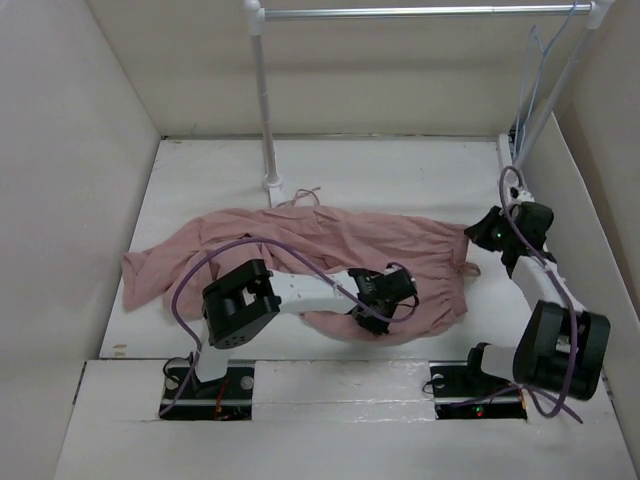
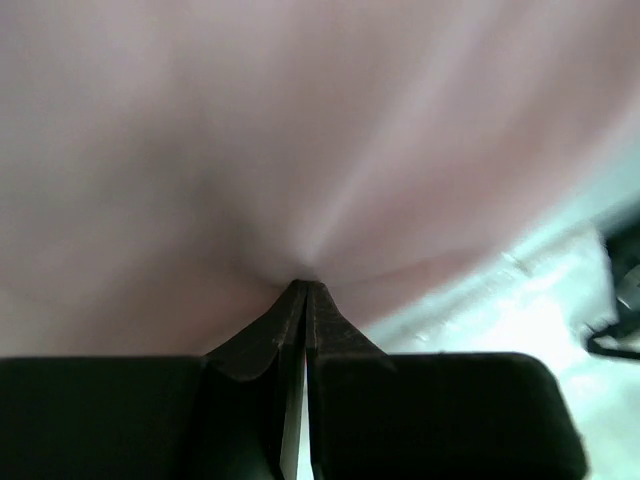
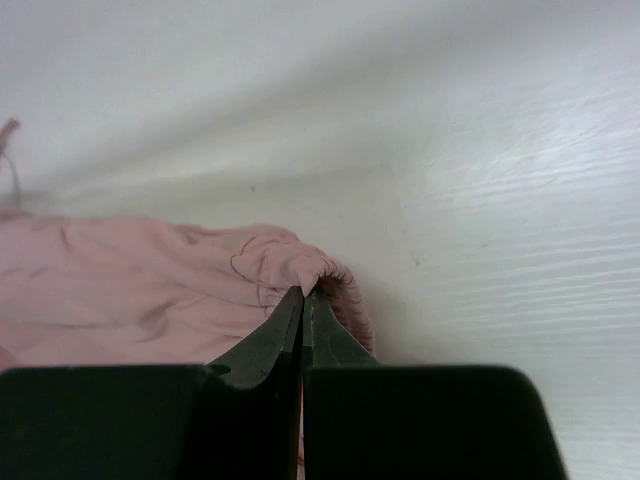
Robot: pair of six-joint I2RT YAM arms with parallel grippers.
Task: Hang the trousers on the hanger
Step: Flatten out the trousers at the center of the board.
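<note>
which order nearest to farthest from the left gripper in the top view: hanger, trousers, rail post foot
1. trousers, pinched in the left gripper
2. rail post foot, rear left of it
3. hanger, far rear right corner

The trousers [image 3: 150,290] are soft matt cloth, puckered at the right jaws' tips. The jaws look matt black plastic; the worktop [image 3: 520,250] beyond is painted, grained wood.

The trousers [image 1: 330,240] are plain dusty pink. The hanger [image 1: 528,85] is pale blue. The worktop [image 1: 400,170] is white. The left hand [image 2: 303,290] and right hand [image 3: 303,295] are black. The cables [image 1: 190,290] are purple.
</note>
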